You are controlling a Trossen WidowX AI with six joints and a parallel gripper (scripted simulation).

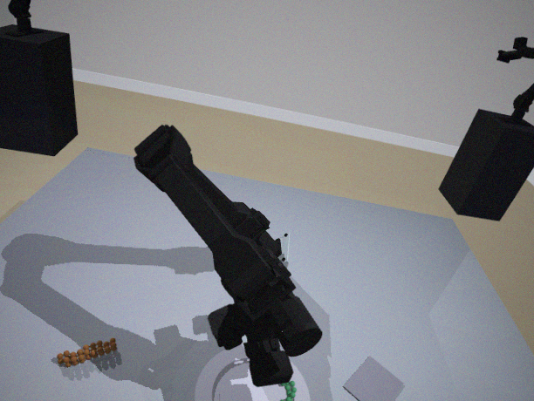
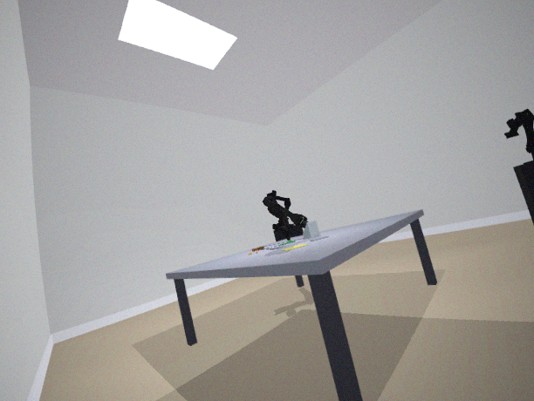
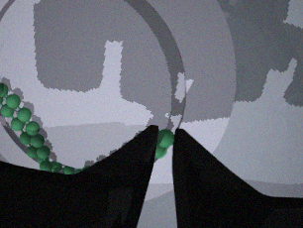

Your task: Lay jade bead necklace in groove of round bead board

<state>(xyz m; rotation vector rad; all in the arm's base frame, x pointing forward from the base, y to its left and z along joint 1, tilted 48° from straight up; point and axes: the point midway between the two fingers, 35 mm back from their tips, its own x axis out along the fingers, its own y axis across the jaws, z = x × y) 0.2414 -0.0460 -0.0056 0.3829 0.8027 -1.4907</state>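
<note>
The jade bead necklace (image 3: 36,140) (image 1: 290,390) (image 2: 287,242) is a folded double strand of green beads. In the wrist view it runs from the left edge down along the groove of the round bead board (image 3: 213,64) (image 1: 202,384), then passes behind the left finger. My gripper (image 3: 164,134) (image 2: 288,239) is shut on the necklace's end, with green beads showing between the fingertips. These fingertips are close to the groove at the board's near right part. The middle stretch of the strand is mostly hidden by the left finger. In the top view the arm covers the fingertips.
An orange bead strand (image 1: 87,352) (image 2: 257,248) lies to the left of the board. A grey square piece (image 1: 374,379) lies to its right. A yellow flat item (image 2: 295,248) and a pale upright block (image 2: 311,229) are also on the table. Black pedestals (image 1: 35,87) (image 1: 484,166) stand beyond the table.
</note>
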